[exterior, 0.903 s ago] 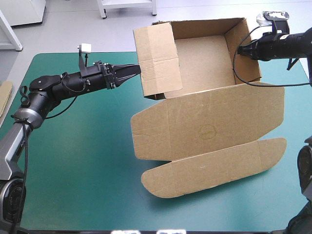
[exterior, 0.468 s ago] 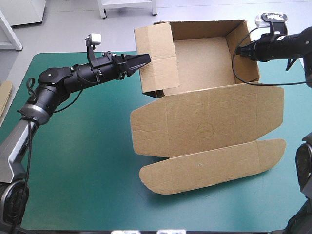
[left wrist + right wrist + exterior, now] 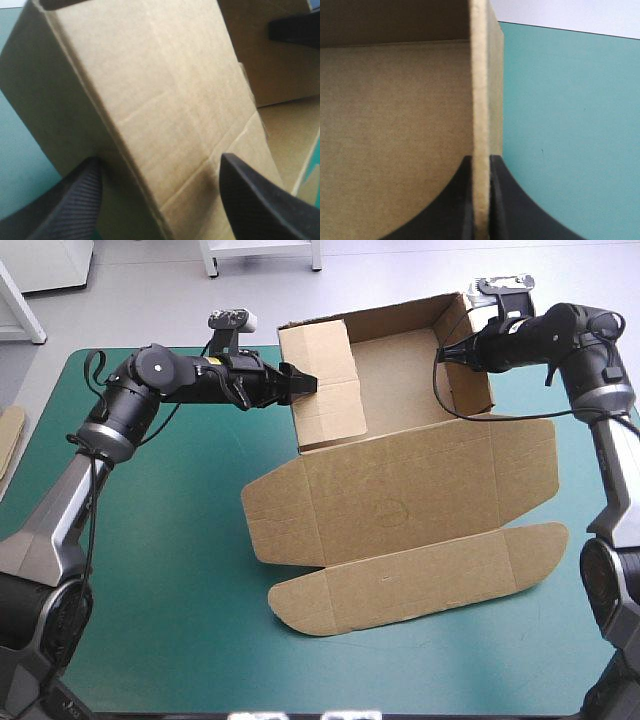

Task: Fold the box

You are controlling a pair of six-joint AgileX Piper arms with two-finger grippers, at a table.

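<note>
Leftward, spare board edges the table, well apart from the box.

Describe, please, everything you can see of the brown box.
The box is plain brown board, an open tray with walls raised at the far side, its lid and rounded flap flat on the teal-green cover. The right gripper pinches its right wall; the open left gripper straddles its left wall.

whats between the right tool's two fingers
A raised side wall of the box, seen edge-on in the right wrist view. The right tool is all but shut on it.
</note>
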